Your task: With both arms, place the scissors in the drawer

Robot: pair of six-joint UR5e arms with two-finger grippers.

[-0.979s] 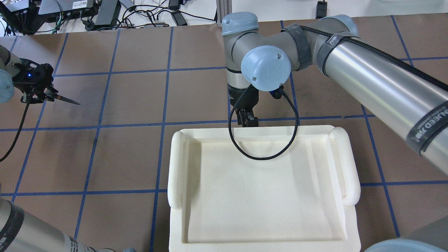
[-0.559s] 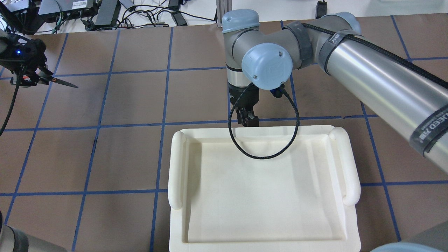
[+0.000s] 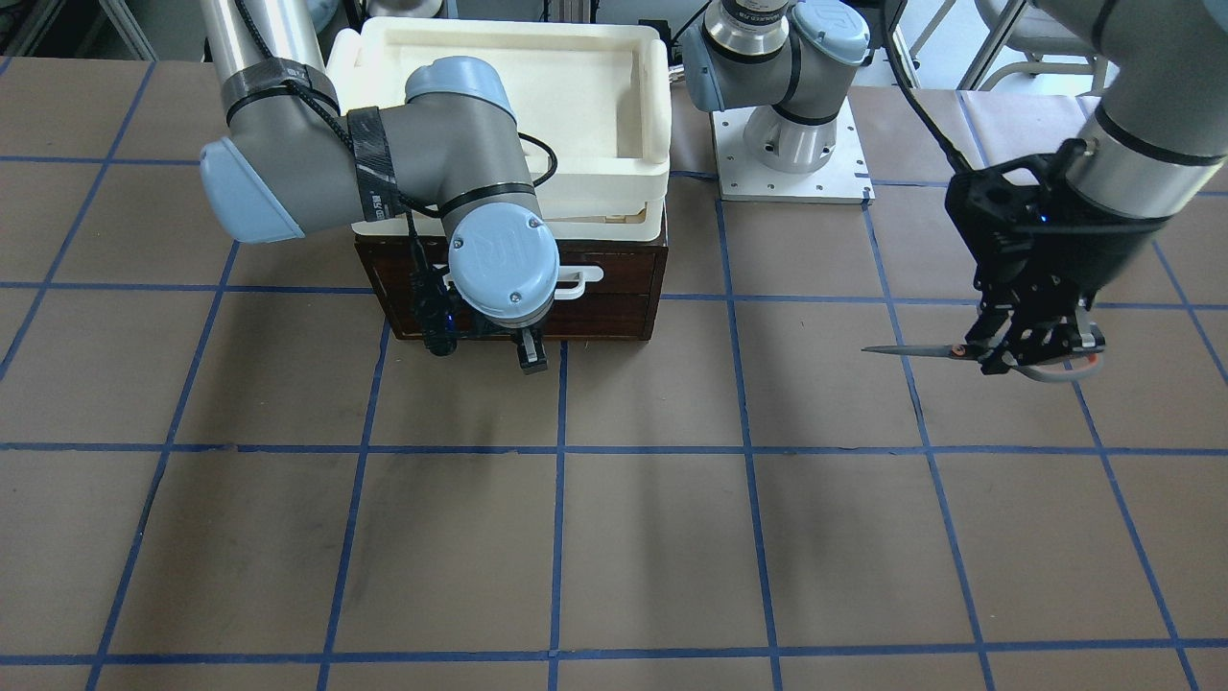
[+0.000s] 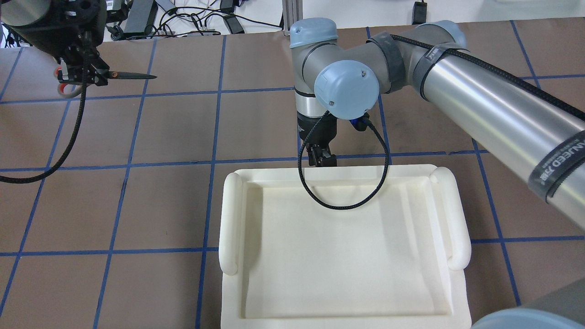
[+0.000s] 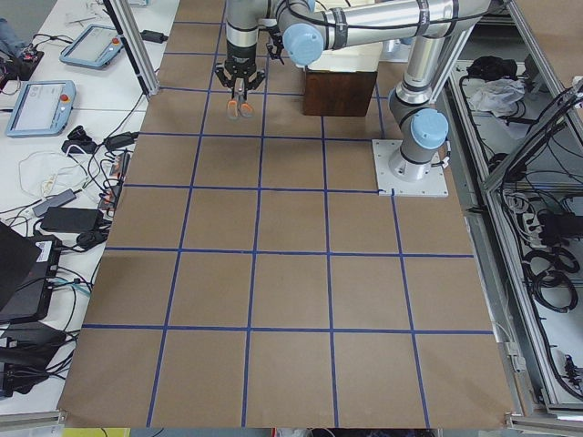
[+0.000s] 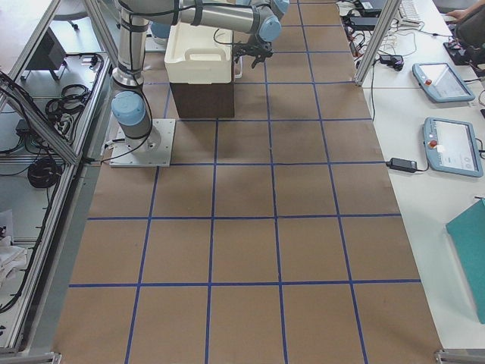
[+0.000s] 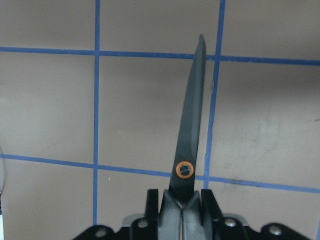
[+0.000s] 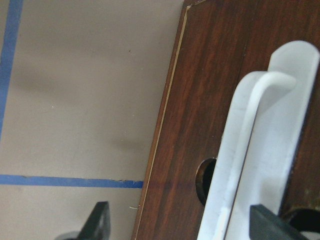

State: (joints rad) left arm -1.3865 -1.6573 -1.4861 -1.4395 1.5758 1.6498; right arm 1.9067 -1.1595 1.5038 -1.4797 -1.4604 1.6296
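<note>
Dark-bladed small scissors with grey handles [image 3: 935, 351] clamped near the pivot in black two-finger left pincer [image 3: 998, 353]. Blades together and level, lifted clear of brown paper-covered bench [image 3: 614, 537]. Tip aimed toward dark brown wooden drawer [image 3: 614, 278], well apart from it. Black two-finger right pincer [image 3: 531, 357] just in front of the drawer face, spread wide and gripping nothing. Long white plastic bar handle [image 8: 240, 150] between its fingertips in the wrist view. Drawer front flush with its case. Cream-white tray [image 3: 652, 115] resting on top.
</note>
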